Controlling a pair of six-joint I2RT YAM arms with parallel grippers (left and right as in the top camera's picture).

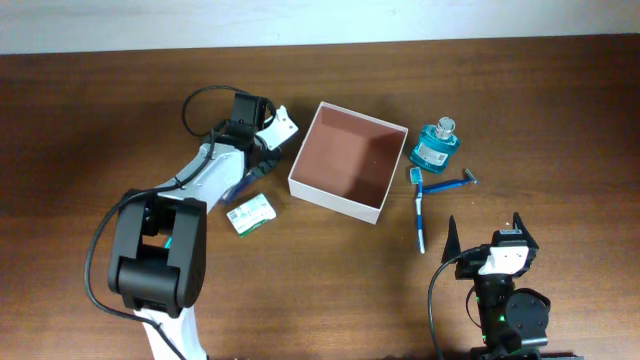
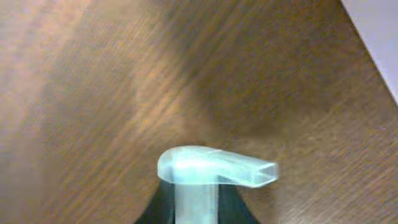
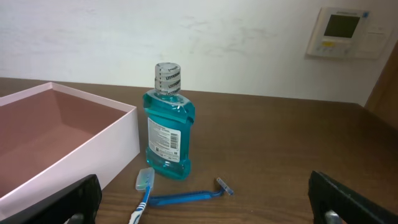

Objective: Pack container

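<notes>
I'm working in a plain indoor room, likely an office: wood-grain counter (image 1: 560, 90), white wall (image 3: 93, 37), wall thermostat panel (image 3: 341, 31).

Cropped, covered, unreadable

Cannot see below the neck of the pump dispenser (image 2: 214, 171), cropped at the left wrist view's bottom edge; cannot identify the blue item (image 1: 240, 186) half under the left arm (image 1: 212, 165); cannot read the bottle (image 3: 168, 124) label; cannot see the container (image 3: 118, 146) whole, nor the toothbrush (image 3: 142, 196) handle's end, from the right wrist.

Bright, even room light is seen in the overhead view, with a soft shadow cast inside the container (image 1: 330, 195). The left wrist view is pretty smeared: the table (image 2: 93, 93) is blurred and washed out, and only the pump nozzle (image 2: 211, 169) is halfway sharp.
</notes>
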